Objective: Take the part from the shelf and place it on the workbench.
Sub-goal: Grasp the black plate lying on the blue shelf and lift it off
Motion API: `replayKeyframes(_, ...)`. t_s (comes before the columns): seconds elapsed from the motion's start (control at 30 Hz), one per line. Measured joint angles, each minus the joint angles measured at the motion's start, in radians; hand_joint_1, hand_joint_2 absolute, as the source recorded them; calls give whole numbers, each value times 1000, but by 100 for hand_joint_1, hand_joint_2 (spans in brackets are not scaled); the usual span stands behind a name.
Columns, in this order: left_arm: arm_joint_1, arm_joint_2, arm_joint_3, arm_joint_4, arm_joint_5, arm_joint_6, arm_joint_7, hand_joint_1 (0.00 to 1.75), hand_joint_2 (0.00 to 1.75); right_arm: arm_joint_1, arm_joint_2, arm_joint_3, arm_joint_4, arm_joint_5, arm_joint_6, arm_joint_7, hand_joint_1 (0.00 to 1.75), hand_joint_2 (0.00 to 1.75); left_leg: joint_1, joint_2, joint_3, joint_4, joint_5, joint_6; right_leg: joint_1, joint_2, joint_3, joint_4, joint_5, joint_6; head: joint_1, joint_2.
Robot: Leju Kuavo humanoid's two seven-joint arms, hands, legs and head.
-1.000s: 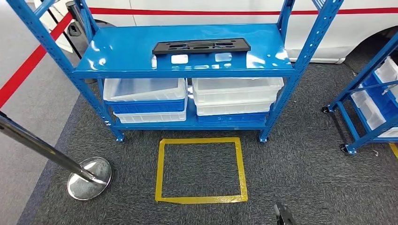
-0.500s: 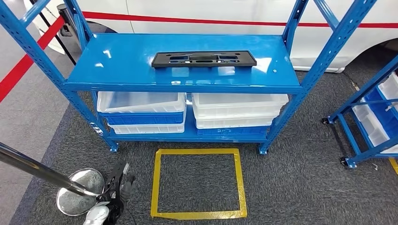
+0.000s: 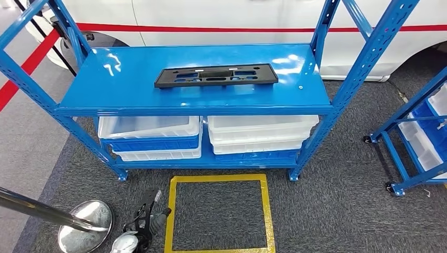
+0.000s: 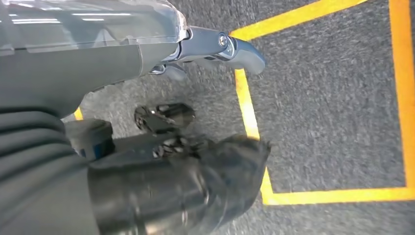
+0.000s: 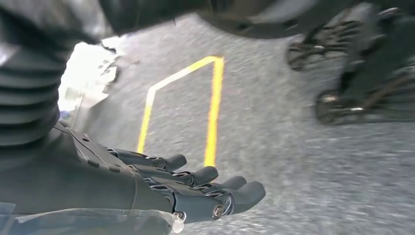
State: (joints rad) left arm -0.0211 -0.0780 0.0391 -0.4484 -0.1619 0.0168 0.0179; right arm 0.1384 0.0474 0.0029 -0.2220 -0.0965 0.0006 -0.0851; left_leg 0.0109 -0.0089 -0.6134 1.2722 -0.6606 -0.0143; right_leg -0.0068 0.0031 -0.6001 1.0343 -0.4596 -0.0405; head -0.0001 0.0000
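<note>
A flat black plastic part (image 3: 216, 75) with several cut-outs lies lengthwise on the top board of the blue shelf (image 3: 105, 84). My left hand (image 3: 145, 221) hangs low beside the yellow floor square (image 3: 168, 221), far below the part; its fingers (image 4: 235, 46) are apart and hold nothing. In the right wrist view my right hand (image 5: 195, 188) hangs over the grey carpet with its fingers stretched out and empty.
White and blue bins (image 3: 153, 134) fill the shelf's lower level. A chrome barrier post (image 3: 84, 232) stands at my left. A second blue rack on wheels (image 3: 416, 132) is at the right. Behind the shelf is a white car (image 3: 237, 16).
The whole view has shifted: the shelf now looks nearer and lower in the picture. My left hand swung into the head view, and the right hand dropped out of it.
</note>
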Motion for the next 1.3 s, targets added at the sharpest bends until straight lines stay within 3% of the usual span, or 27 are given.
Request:
replayKeyframes(0.03,-8,-9,5,12,-18,1,0,0,0,-13,6,2,1,-9,0,-23,0,0,0,0,-18,7,10,0,1,4,3,0,-3,-1,0,0)
replayKeyframes(0.07,-16,-18,10,24,-34,1,0,0,0,-27,13,6,1,-17,1,-46,0,0,0,1,-18,-22,42,2,2,7,9,0,-6,0,0,0)
replayKeyframes(0.13,-38,-35,21,51,-66,2,0,0,0,-57,28,15,2,-32,1,-93,0,0,-3,1,16,-142,134,15,3,12,21,0,-12,4,0,0)
replayKeyframes(0.2,-59,-53,33,78,-97,4,1,0,0,-87,43,24,3,-47,2,-141,0,0,-10,1,41,-234,177,31,4,13,24,1,-15,11,-1,0)
replayKeyframes(0.23,-67,-62,39,91,-111,6,3,0,0,-100,50,30,4,-53,2,-166,0,0,-12,1,44,-251,181,34,5,13,22,2,-18,15,-2,0)
replayKeyframes(0.33,-79,-86,59,122,-140,20,15,0,0,-131,57,51,-3,-63,9,-246,0,0,-13,0,45,-263,193,29,7,11,20,3,-19,14,-5,0)
replayKeyframes(0.5,-92,-98,75,148,-159,33,35,0,0,-128,25,72,-111,-66,62,-341,0,0,-17,0,43,-260,192,33,3,11,22,-4,-15,20,-5,0)
replayKeyframes(0.8,-95,-100,84,165,-164,34,51,0,0,-64,-52,85,-419,-67,131,-350,0,0,-18,1,40,-256,191,41,2,11,22,-8,-12,34,-5,0)
replayKeyframes(1.3,-84,-88,85,185,-174,2,67,0,0,-1,-208,161,-988,-40,191,-357,0,0,-18,0,40,-257,192,43,3,11,21,-6,-11,34,-5,0)
